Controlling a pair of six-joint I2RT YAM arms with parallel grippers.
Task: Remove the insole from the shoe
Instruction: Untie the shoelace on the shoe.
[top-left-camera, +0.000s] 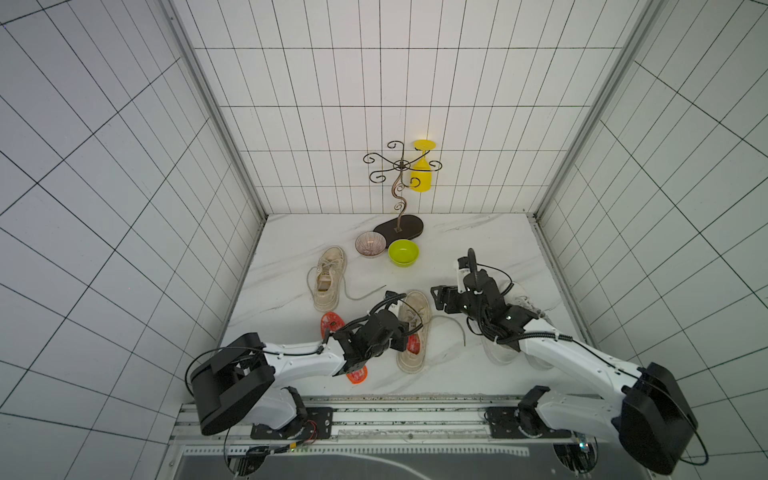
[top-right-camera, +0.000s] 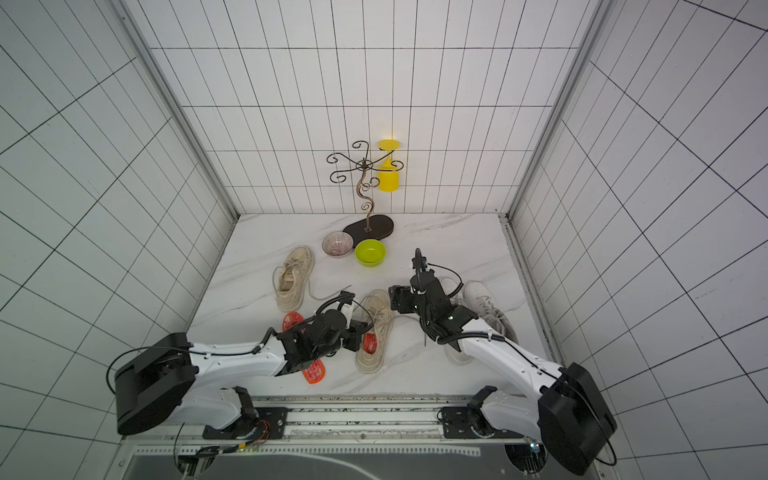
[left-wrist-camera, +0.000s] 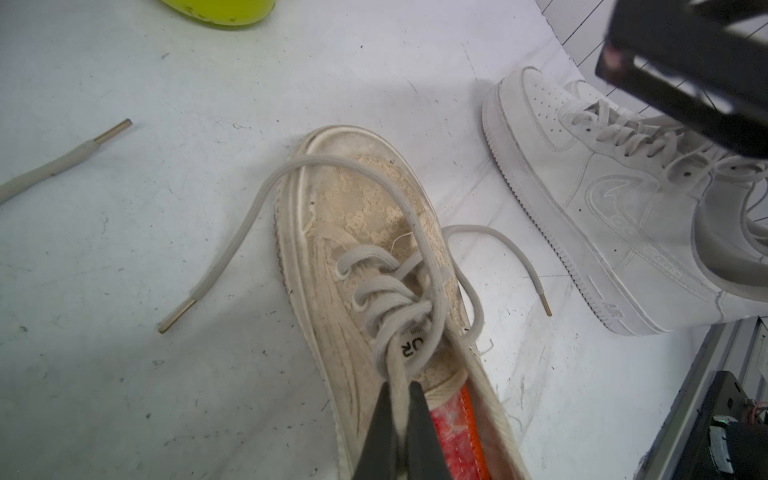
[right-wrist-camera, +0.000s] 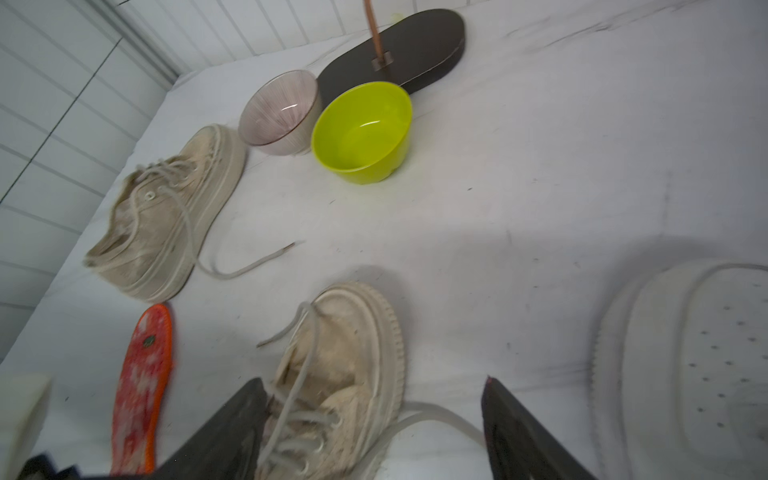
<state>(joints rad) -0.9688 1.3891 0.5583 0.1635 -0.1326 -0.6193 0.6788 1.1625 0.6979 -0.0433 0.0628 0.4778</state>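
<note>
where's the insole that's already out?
In both top views the loose insole lies on the table, partly under the left arm, left of the near beige shoe and in front of the far beige shoe.

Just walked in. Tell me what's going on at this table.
Both grippers are at the beige shoe nearest the robot. The left gripper is shut at the shoe's opening, apparently pinching a lace rather than the orange insole, which still lies inside. The right gripper hangs open over the toe of that shoe, holding nothing. A second orange insole already lies loose on the table beside that shoe.
</note>
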